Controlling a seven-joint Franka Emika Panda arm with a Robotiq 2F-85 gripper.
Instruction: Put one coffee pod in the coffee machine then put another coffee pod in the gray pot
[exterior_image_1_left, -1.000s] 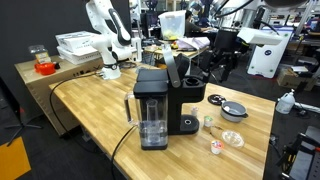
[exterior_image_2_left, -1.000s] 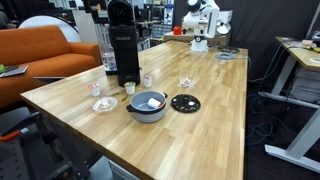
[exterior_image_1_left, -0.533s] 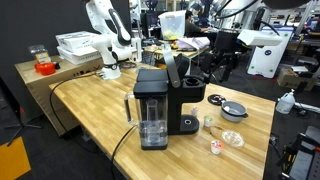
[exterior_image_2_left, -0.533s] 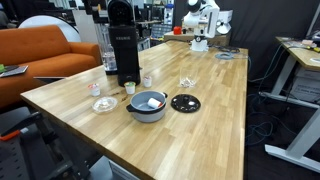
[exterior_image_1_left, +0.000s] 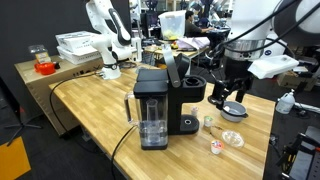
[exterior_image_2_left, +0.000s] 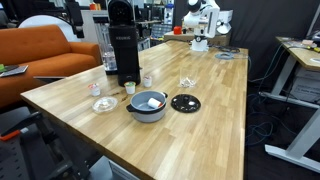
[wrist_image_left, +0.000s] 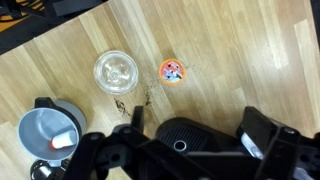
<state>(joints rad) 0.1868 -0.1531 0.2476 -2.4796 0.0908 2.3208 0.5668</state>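
Wrist view shows the claw (wrist_image_left: 193, 122) with its two fingers spread wide and nothing between them, hanging over the coffee machine's black base (wrist_image_left: 195, 138). Just past the fingertips, on bare wood, lies the red-marked pod (wrist_image_left: 172, 72), beside a clear dish (wrist_image_left: 118, 72) but apart from it. The gray pot (wrist_image_left: 42, 135) sits off to one side. Something white and reddish lies inside it that cannot be made out. In an exterior view the claw (exterior_image_1_left: 232, 97) hovers above the table (exterior_image_1_left: 90, 110). The plain pale pod (exterior_image_1_left: 209, 122) rests near the coffee machine (exterior_image_1_left: 160, 105), whose top lid looks raised.

The step in hand appears to be reaching for the red-marked pod. To do it well, the claw should shift until the pod is centred between the fingers and turn so neither finger meets the dish. It should then drop straight down and close gently on the pod's sides, since so small and light a cup could easily tip or skid.
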